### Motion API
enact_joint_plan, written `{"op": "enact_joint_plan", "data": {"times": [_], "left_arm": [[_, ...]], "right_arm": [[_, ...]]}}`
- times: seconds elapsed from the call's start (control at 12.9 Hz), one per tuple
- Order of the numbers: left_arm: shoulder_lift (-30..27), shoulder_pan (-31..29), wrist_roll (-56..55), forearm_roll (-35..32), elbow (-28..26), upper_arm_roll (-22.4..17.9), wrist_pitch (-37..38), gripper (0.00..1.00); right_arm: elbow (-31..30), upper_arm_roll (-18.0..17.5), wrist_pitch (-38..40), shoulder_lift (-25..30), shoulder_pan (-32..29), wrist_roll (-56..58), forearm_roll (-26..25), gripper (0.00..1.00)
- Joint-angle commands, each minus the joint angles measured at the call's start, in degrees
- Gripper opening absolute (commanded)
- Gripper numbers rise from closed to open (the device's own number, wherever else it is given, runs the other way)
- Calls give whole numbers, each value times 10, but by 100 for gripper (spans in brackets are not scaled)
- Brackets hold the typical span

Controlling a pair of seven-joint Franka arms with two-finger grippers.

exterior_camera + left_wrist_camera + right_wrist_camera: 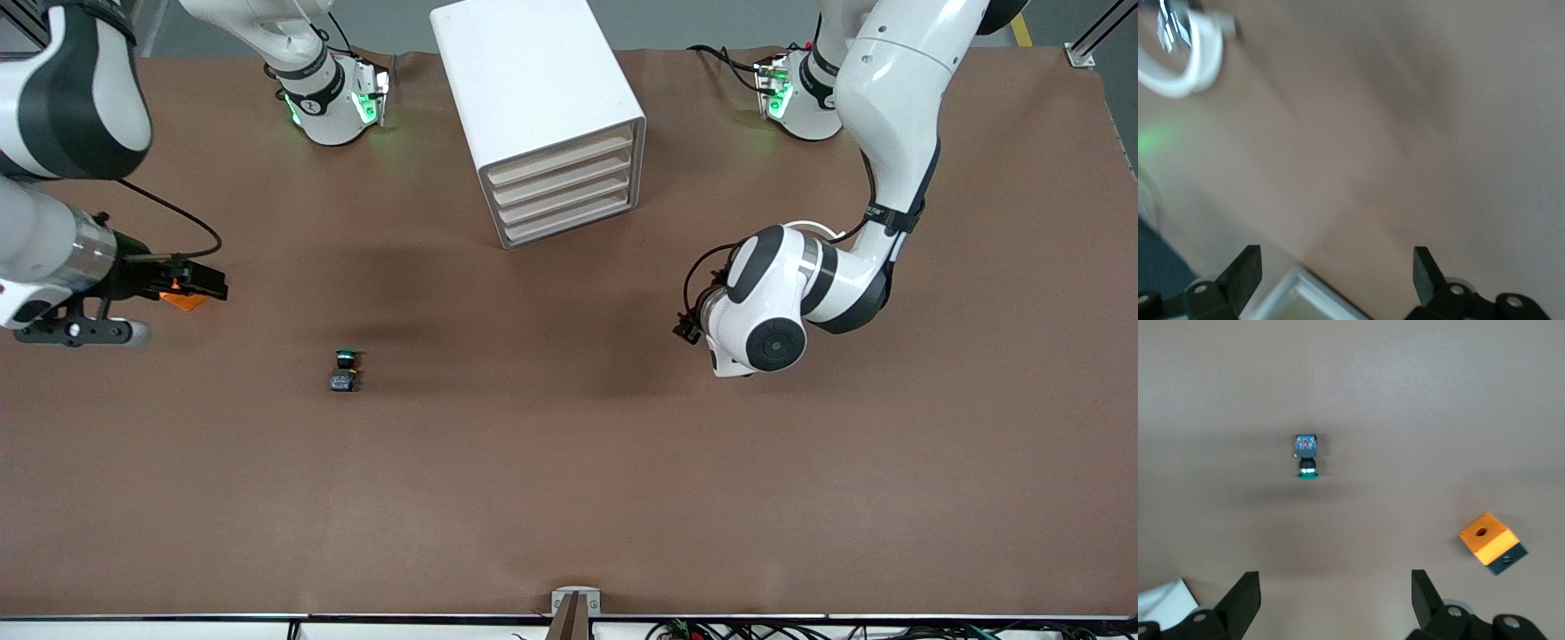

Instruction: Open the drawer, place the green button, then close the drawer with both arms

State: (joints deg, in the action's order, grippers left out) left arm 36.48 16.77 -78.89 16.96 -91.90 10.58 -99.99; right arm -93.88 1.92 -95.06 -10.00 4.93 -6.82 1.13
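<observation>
A: Front view?
B: The tiny green-capped, black-blue button (344, 370) lies on the brown table (569, 498), at seven o'clock from the white four-drawer cabinet (539, 107); every drawer is closed.
A: Wrist views?
B: The left gripper (1338, 267) gapes empty over the table near the cabinet; the right gripper (1335, 590) gapes empty over the table by the orange cube (1488, 540).

Robotics lab; two bench-mounted arms (800, 293); brown worktable (569, 498)
</observation>
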Motion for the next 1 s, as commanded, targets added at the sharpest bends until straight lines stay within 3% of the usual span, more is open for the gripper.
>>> {"op": "enact_joint_plan", "data": {"times": [0.0, 0.15, 0.39, 0.46, 0.77, 0.93], "left_arm": [[20, 5, -60, 72, 12, 1, 7, 100], [31, 4, -150, 162, 9, 0, 5, 100], [51, 23, -250, 198, 12, 1, 0, 100], [61, 24, -264, 247, 13, 0, -2, 100], [75, 35, -266, 358, 13, 0, -2, 100], [77, 55, -285, 365, 11, 0, -2, 100]], "right_arm": [[-37, 2, -61, -10, 36, -71, 7, 100], [-79, 3, -137, -17, 55, -74, 7, 100], [-149, 3, -260, -32, 64, -74, 7, 100], [-166, 3, -287, -39, 65, -73, 7, 100], [-179, 4, -360, -89, 64, -69, -1, 100], [-178, 4, -407, -127, 61, -50, -2, 100]]}}
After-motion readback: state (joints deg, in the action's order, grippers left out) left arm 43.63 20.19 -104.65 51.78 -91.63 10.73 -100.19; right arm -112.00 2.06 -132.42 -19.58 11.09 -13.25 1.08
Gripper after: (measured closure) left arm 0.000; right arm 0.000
